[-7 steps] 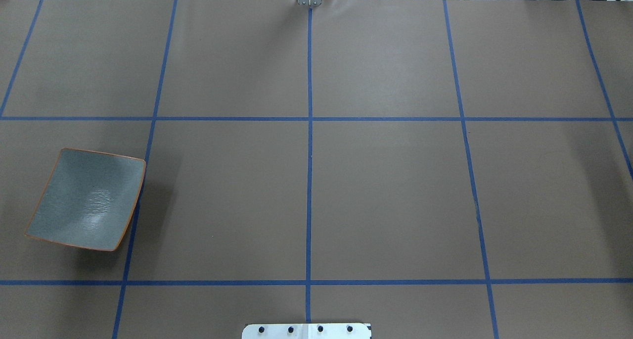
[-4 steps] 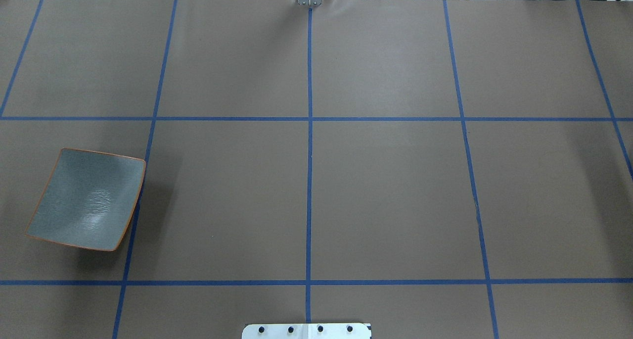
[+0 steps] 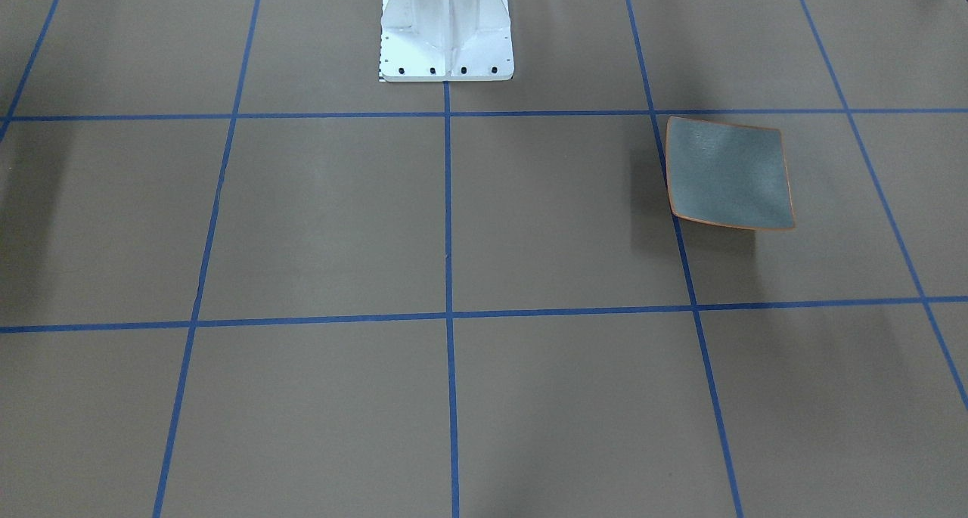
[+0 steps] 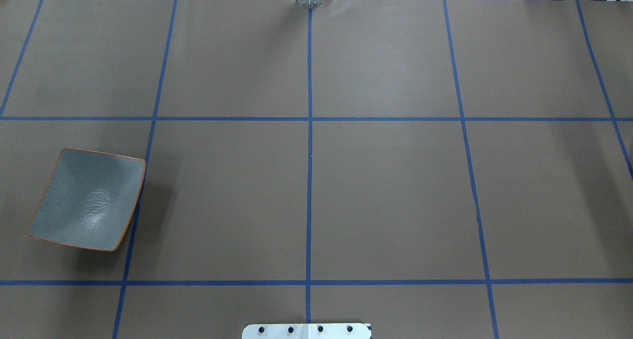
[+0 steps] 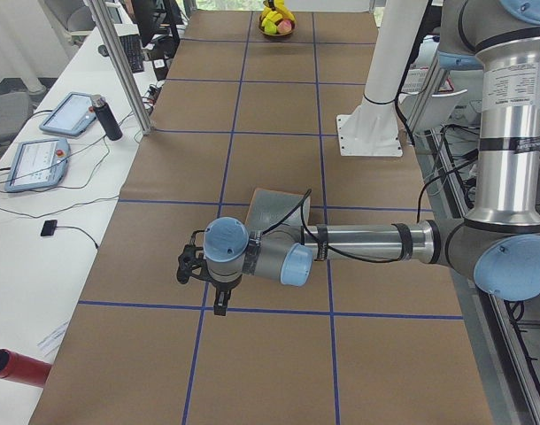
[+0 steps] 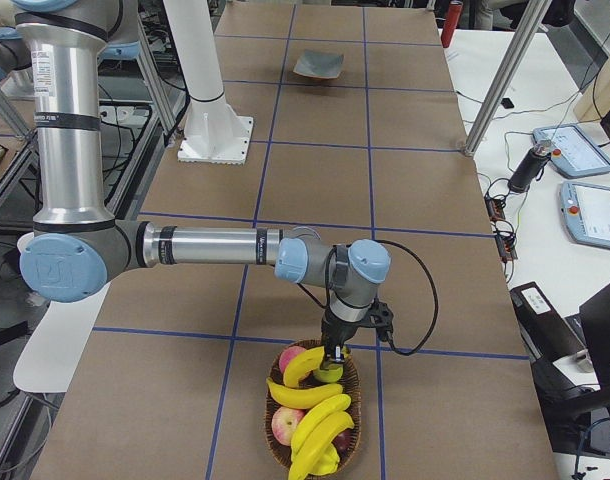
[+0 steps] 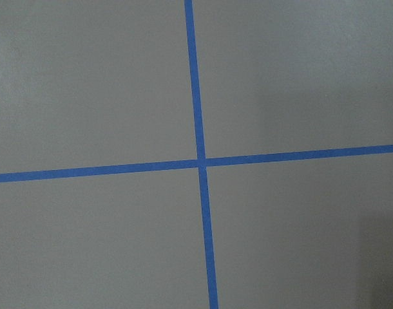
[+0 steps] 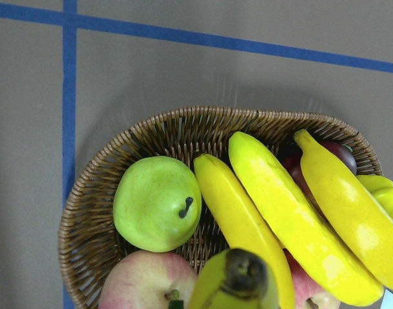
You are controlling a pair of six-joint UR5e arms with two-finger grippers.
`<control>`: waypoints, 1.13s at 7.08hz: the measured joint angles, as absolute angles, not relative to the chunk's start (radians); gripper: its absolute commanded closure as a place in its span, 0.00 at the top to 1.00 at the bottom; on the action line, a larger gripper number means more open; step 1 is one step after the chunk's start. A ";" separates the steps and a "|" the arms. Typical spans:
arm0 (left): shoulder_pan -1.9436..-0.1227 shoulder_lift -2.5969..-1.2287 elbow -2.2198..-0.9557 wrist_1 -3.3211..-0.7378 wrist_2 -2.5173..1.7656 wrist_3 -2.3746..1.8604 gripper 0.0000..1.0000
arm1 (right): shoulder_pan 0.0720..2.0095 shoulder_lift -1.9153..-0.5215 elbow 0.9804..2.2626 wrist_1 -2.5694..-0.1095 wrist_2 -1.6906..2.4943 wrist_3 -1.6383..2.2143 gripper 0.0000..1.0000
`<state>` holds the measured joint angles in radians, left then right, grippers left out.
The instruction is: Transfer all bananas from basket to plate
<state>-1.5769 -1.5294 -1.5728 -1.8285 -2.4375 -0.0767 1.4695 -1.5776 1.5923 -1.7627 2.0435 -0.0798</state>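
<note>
Bananas point(image 8: 280, 212): 4 counted in the right side view point(image 6: 307, 396), bright yellow, heaped crosswise in the wicker basket point(image 8: 183, 122) with a green pear point(image 8: 156, 203) and red apples point(image 8: 142, 283); none yet moved out. Basket: at the robot's right end of the surface point(image 4: 385, 200), outside both the overhead and front views. Plate point(image 4: 86, 200): bare, on the robot's left side, well apart from the basket. Right end effector point(image 6: 332, 362): poised just above the basket's inner end, over the pear and the topmost banana; whether it is released or clenched cannot be told. Left end effector point(image 5: 219, 301): low over a blue tape cross point(image 7: 200, 161), near the plate, its wrist partly hiding the plate in the left side view; state likewise cannot be told. Hazards, as judged: the fruits overlap, so lifting 1 may drag or tip a neighbour over the rim; smooth curved skin may slip or swing in a 2-finger hold on the long carry; the left arm may crowd the drop zone; the dished plate with its upturned corners may let a long banana roll off. Against the overhead pictures of 1.0 s and 0.6 s prior: no difference found, plate on the same spot, no arm in that view.
</note>
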 measured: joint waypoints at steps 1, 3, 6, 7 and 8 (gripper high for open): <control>-1.577 -1.530 -1.572 -1.829 -2.437 -0.077 1.00 | 1.470 -1.577 1.595 -1.765 2.041 -0.080 0.00; -1.573 -1.531 -1.572 -1.828 -2.437 -0.078 1.00 | 1.476 -1.572 1.600 -1.767 2.040 -0.081 0.00; -1.571 -1.531 -1.571 -1.827 -2.438 -0.078 1.00 | 1.500 -1.570 1.621 -1.771 2.040 -0.081 0.00; -1.571 -1.531 -1.571 -1.827 -2.437 -0.078 1.00 | 1.511 -1.572 1.631 -1.771 2.040 -0.081 0.00; -1.571 -1.531 -1.570 -1.827 -2.437 -0.077 1.00 | 1.520 -1.572 1.642 -1.772 2.041 -0.081 0.00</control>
